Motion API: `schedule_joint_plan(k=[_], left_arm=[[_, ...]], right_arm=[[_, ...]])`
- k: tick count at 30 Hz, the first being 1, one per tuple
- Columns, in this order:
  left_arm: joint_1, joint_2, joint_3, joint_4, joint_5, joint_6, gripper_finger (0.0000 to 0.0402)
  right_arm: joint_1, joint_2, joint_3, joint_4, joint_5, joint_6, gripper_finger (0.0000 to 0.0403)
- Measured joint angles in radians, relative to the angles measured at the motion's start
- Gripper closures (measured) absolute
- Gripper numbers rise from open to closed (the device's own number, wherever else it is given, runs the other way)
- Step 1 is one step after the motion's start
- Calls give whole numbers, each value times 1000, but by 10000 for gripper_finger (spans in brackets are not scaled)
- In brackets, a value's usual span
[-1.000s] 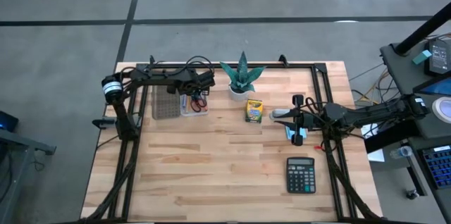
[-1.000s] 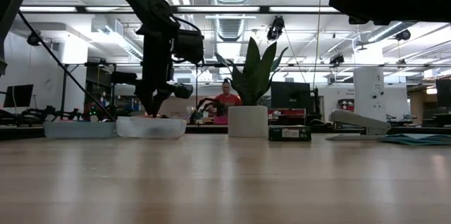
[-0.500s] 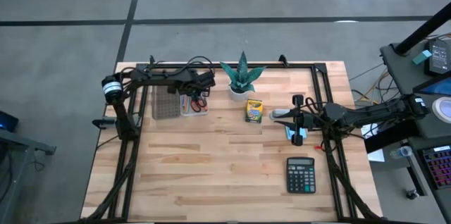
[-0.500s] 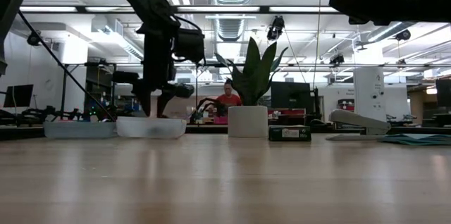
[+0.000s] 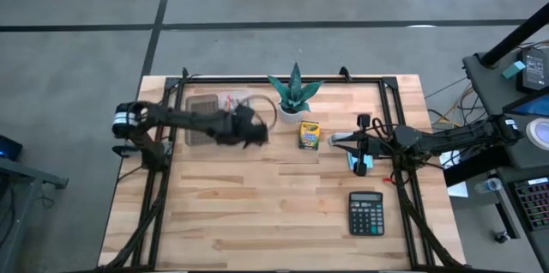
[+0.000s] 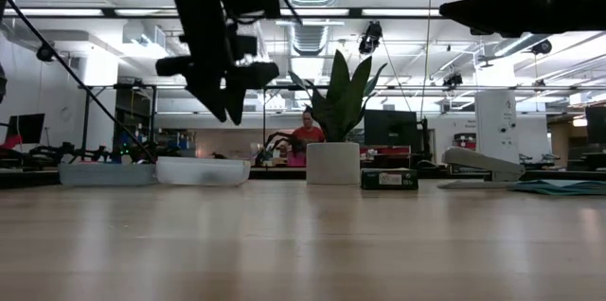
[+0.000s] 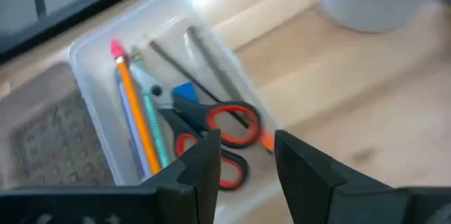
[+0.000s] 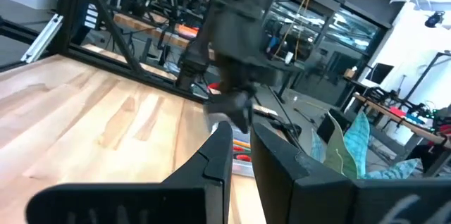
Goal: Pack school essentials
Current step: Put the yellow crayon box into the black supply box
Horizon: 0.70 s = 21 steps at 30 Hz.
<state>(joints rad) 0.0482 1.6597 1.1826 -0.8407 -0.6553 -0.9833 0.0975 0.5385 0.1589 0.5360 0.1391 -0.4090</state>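
A clear tray [image 7: 86,65] at the table's far left holds red-handled scissors [image 7: 227,129], an orange pencil [image 7: 134,118], a green one [image 7: 152,122] and a small blue piece [image 7: 184,91]. My left gripper [image 7: 246,143] hangs open over the tray's near end, fingers slanting down, nothing between them; in the high view it [image 5: 254,136] is just nearer than the tray [image 5: 230,101]. The crayon box [image 5: 309,134] stands on the table beside the plant. A light-blue pad [image 5: 357,164] lies under my right gripper [image 5: 353,144], which hovers shut at the right, pointing level.
A spiky plant in a white pot [image 5: 294,94] stands at the far middle. A mesh-patterned tray [image 5: 202,106] lies left of the clear one. A white stapler [image 6: 478,164] is by the right arm, and a calculator [image 5: 366,213] lies near right. A person shows far behind the table.
My left gripper has opened over the clear tray, then risen and swung toward the table's near edge, away from the tray's far end, rolling as it went. The scissors and pencils stay in the tray.
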Motion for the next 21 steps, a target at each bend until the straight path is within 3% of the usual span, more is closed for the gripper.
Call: schedule_joint_plan(k=[3,9,16,21], left_arm=[[-103,-4,-11,7,-37,14,285],[-258,-4,-20,101,-39,217,285],[-364,-11,-25,222,-41,476,285],[-376,-28,-27,292,-43,661,285]], right_arm=[[0,1,9,-14,22,21,360],[0,7,76,-88,29,98,360],[2,54,196,-275,28,251,360],[23,130,247,-369,18,352,360]])
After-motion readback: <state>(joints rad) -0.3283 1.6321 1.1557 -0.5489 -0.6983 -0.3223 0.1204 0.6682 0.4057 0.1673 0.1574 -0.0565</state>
